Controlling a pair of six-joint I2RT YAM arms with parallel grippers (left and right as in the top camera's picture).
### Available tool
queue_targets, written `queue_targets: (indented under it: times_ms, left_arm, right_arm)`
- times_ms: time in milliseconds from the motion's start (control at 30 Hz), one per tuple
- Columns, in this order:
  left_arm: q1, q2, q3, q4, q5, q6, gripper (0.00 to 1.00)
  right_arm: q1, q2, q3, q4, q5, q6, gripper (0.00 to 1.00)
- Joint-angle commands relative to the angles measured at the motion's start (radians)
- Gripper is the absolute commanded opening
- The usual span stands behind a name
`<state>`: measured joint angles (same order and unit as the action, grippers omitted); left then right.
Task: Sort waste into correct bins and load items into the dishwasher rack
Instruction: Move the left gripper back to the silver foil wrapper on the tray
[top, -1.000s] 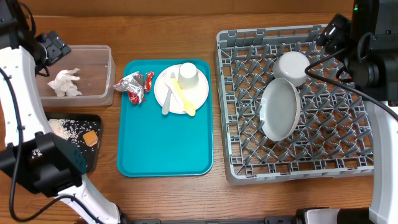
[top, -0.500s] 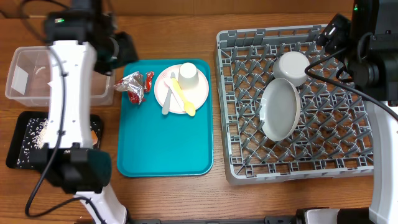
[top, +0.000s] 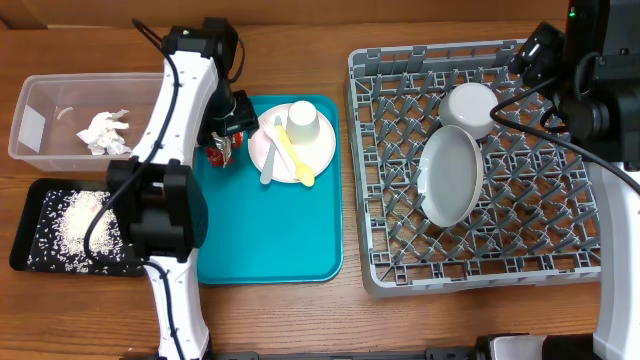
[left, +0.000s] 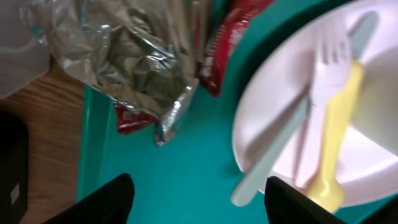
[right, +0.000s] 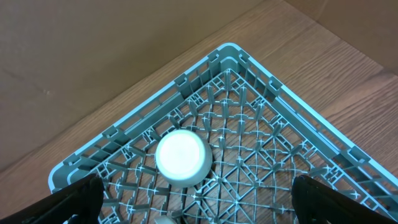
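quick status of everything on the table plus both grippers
left gripper, open, empty, over the foil wrappers
right gripper, open, empty, above the dishwasher rack
foil wrappers, crumpled, on the teal tray
napkin, crumpled, in the clear tub
rice, loose in the black tray
pink plate, flat on teal tray, carrying white cup and yellow spoon
grey plate, on edge in dishwasher rack
bowl, upside down in dishwasher rack

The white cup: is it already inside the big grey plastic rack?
No, the white cup sits on the pale pink round plate on the teal plastic tray, outside the rack.
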<state>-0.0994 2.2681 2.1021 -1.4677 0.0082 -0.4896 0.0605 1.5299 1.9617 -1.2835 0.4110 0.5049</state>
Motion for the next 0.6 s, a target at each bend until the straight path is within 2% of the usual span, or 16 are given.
queue_targets:
  times_ms: [0, 200, 467, 567]
  left_arm:
    - [0.036, 0.013, 0.003, -0.001, -0.056, -0.058, 0.71]
    - [0.069, 0.020, 0.002, 0.010, -0.063, -0.077, 0.70]
    - [0.046, 0.042, -0.002, 0.007, -0.055, -0.089, 0.70]
    - [0.033, 0.058, -0.007, 0.007, -0.011, -0.100, 0.70]
  right_arm:
    - [0.001, 0.002, 0.014, 0.003, 0.014, 0.003, 1.00]
    - [0.001, 0.002, 0.014, 0.003, 0.014, 0.003, 1.00]
    - [0.001, 0.002, 0.014, 0.003, 0.014, 0.003, 1.00]
    - [0.001, 0.002, 0.014, 0.003, 0.014, 0.003, 1.00]
